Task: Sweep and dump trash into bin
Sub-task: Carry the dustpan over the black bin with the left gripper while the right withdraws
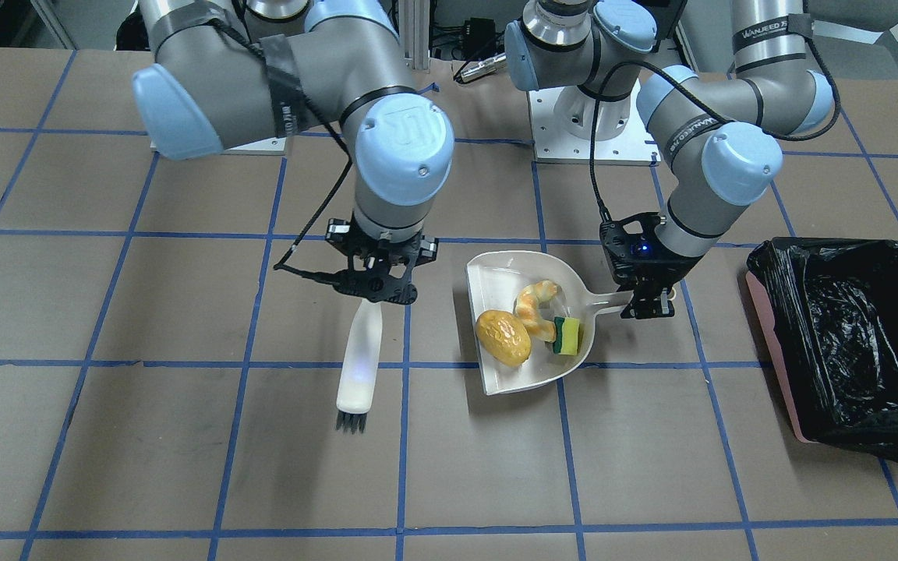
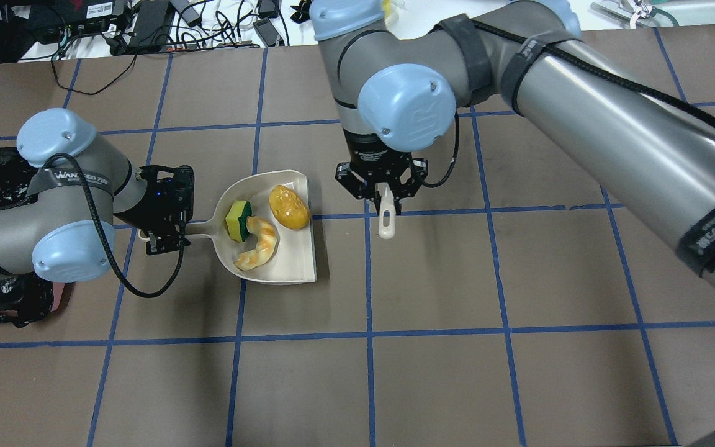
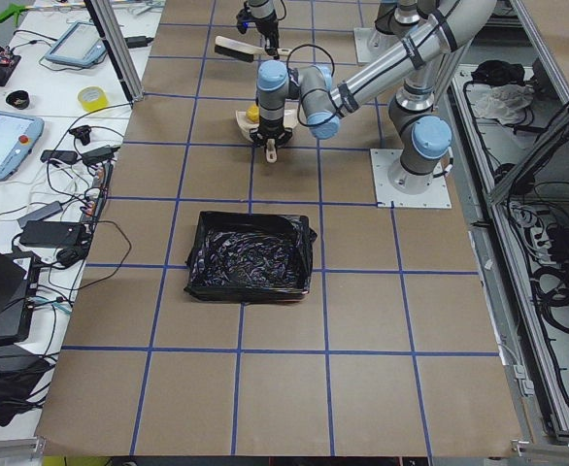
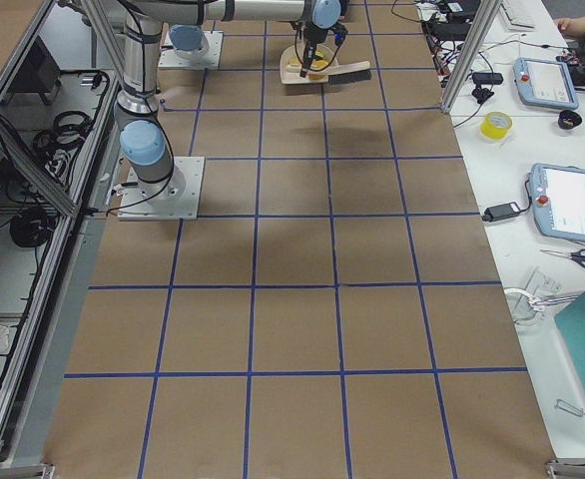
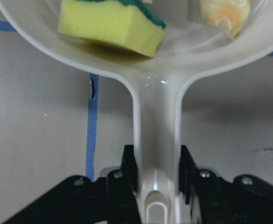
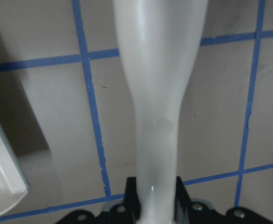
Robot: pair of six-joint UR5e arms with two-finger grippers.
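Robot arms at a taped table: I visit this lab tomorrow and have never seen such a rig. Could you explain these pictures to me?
Two grey-and-blue robot arms work at a brown table gridded with blue tape. Two pictures look down on it, from across the table and from behind the robot; two look along it from its ends; two come from wrist cameras. The left hand is shut on the handle of a white dustpan holding a potato-like lump, a croissant-like piece and a yellow-green sponge. The right hand is shut on a white brush. A pink bin lined with a black bag sits on the robot's left.
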